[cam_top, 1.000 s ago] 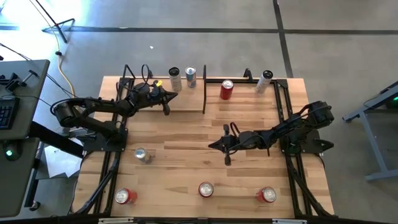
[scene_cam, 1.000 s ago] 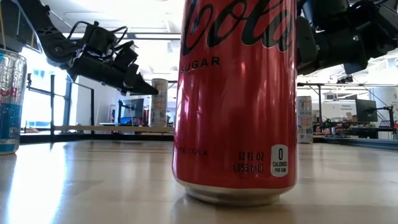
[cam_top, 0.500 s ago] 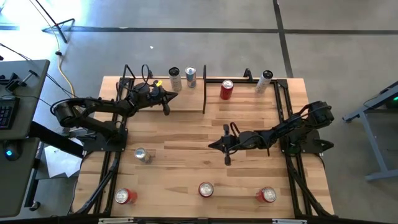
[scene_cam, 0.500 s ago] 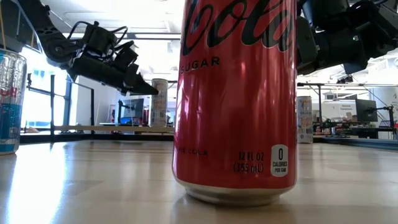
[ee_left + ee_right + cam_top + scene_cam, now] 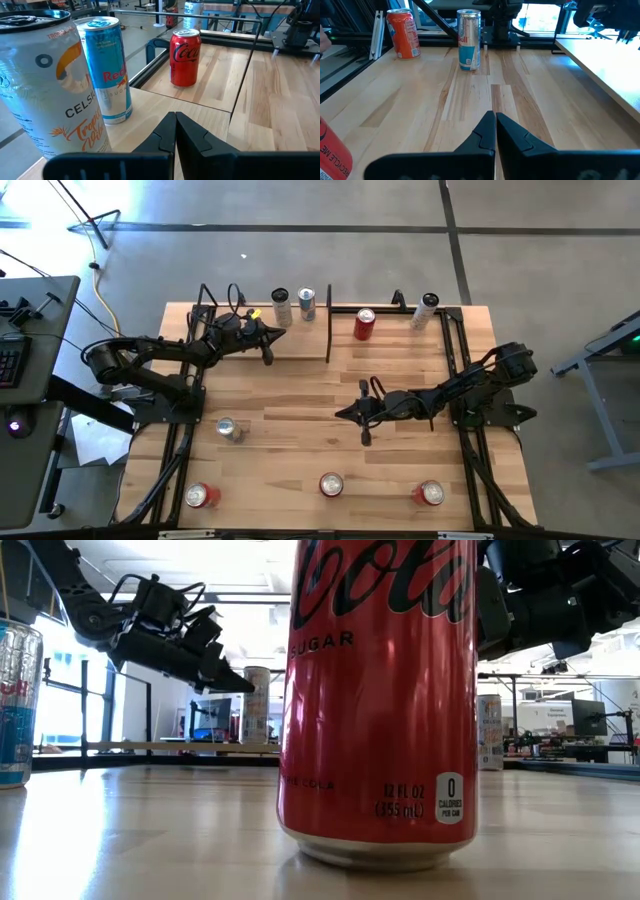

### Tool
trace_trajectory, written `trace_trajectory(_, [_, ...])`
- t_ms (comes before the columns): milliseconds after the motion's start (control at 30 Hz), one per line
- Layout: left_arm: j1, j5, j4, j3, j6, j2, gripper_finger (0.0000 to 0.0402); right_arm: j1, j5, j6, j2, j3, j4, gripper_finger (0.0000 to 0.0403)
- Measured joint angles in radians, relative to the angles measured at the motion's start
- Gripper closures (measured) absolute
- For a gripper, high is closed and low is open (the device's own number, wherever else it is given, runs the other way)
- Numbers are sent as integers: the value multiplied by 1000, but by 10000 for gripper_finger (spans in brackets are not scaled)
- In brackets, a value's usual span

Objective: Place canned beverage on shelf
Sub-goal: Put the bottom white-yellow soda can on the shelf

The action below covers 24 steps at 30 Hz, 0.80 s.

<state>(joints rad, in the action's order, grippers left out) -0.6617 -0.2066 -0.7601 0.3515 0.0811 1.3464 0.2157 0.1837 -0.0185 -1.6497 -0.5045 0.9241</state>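
I'm looking at grey concrete floor point(image 5: 320, 260) all round, a desk point(image 5: 25, 380) off left, bright windows point(image 5: 60, 690) behind.

red cola can point(image 5: 185, 57), pale wood shelf point(image 5: 300, 340).

This is a robotics lab or workshop. A plank worktop point(image 5: 300, 440) stands on a bare grey concrete floor point(image 5: 320, 250) marked with dark seams. Black metal framing point(image 5: 465, 380) runs along the worktop's left and right edges, carrying two dark robot arms. Off the left edge sits a dark desk point(image 5: 30, 360) with a keyboard point(image 5: 10, 365) and lit indicator lights, and a yellow cable point(image 5: 97, 285) trails over the floor. The low view looks into a bright open room with large windows point(image 5: 70, 690), more benches point(image 5: 570, 755) and monitors point(image 5: 590, 718).
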Motion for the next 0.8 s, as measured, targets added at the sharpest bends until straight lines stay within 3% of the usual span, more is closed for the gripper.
trace_trajectory(300, [0,17,-2,0,27,0,401,0,0,0,0,0,0,403])
trace_trajectory(800, [-18,231,0,0,-13,0,401,0,0,0,0,0,0,403])
